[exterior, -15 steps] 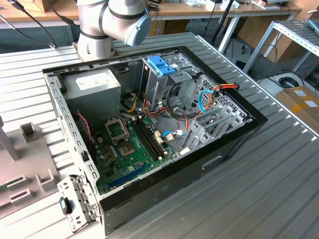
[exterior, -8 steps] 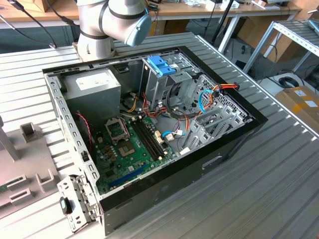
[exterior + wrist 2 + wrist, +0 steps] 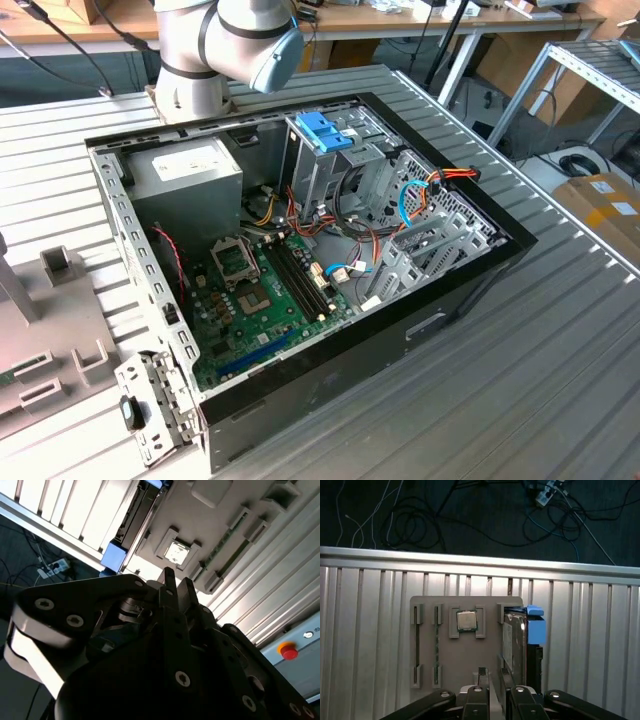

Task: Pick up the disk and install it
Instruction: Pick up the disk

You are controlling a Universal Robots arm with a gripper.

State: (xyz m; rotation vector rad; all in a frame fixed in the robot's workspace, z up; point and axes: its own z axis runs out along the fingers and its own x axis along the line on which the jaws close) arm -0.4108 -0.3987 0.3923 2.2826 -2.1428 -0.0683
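Currently the claw [image 3: 491, 673], narrowly spread and empty, hangs above the parts tray [image 3: 450, 655]; the disk [image 3: 514, 645] stands edgewise in its slot. Risk: an off-centre descent could strike its edge. Cables [image 3: 372, 243] crowd the drive cage [image 3: 325, 160], 1 o'clock from the motherboard [image 3: 265, 290] in the exterior view, so snagging is likely.

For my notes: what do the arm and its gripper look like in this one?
The arm is a thick silver-grey tube with a pale blue joint cap. The gripper is black, built of angular linked bars studded with round silver pins.
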